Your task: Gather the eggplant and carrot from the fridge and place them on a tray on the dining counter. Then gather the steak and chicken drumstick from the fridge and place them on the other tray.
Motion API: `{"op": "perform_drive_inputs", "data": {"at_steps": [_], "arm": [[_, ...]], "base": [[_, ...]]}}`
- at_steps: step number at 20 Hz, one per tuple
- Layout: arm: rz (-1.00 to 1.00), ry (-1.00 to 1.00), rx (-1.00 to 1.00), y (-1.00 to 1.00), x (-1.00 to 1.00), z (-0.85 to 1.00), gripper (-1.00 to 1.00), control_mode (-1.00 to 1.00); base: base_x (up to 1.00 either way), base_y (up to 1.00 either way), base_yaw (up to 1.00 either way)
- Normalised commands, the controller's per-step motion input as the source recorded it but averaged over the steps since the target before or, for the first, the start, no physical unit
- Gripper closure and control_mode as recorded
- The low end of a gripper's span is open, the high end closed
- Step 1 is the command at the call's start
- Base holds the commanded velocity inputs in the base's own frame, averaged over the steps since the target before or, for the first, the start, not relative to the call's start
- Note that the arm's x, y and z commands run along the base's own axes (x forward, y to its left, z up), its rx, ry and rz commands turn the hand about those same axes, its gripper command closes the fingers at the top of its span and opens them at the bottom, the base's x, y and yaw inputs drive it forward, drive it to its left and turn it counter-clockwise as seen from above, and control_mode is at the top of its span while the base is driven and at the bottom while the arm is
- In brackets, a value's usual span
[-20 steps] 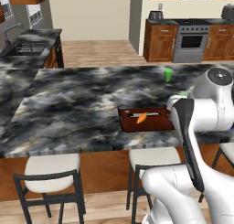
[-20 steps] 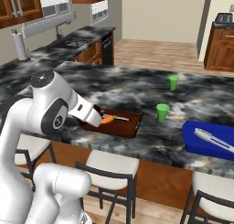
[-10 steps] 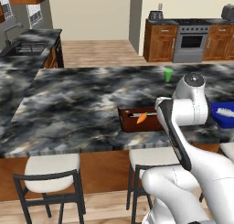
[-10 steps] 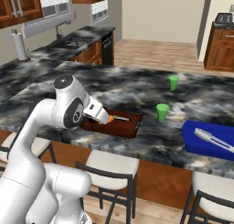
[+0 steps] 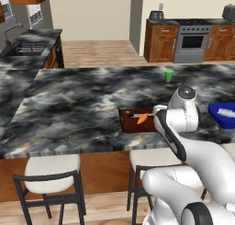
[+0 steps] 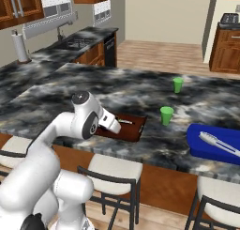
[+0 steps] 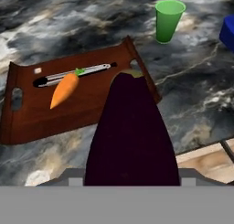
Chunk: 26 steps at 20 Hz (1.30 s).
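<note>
Pincer (image 7: 132, 184) grips eggplant (image 7: 131, 136) over tray (image 7: 27, 122) holding carrot (image 7: 64, 89).

Glossy wooden tray (image 7: 27, 122), marbled stone dining counter (image 7: 82, 31)

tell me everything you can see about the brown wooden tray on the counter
The tray is a shallow rectangle of reddish-brown wood with raised ends, a handle slot cut into each. It lies flat on the marbled stone counter, near the edge by the stools. On it lie an orange carrot with a green tip and, right behind the carrot, a long silver utensil with a dark handle. The dark purple eggplant, held in the gripper, hides part of its near edge. A green cup stands apart beyond one end.
</note>
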Motion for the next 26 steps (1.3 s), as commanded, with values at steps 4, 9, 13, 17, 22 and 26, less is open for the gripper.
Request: {"op": "perform_drive_inputs", "data": {"at_steps": [4,9,13,17,22,26], "arm": [[0.00,0.00,0.02,-0.28,0.53,-0.24,1.00,-1.00],[0.00,0.00,0.01,-0.11,0.52,-0.24,1.00,-1.00],[0.00,0.02,0.00,0.00,0.42,-0.31,1.00,-1.00],[0.00,0.04,0.00,0.00,0.42,-0.30,1.00,-1.00],[0.00,0.02,0.00,-0.04,0.43,-0.23,1.00,-1.00],[0.01,0.01,0.01,-0.05,0.44,-0.24,1.00,-1.00]], "base": [[0.00,0.00,0.00],[0.00,0.00,0.00],[0.00,0.00,0.00],[0.00,0.00,0.00],[0.00,0.00,0.00],[0.00,0.00,0.00]]}}
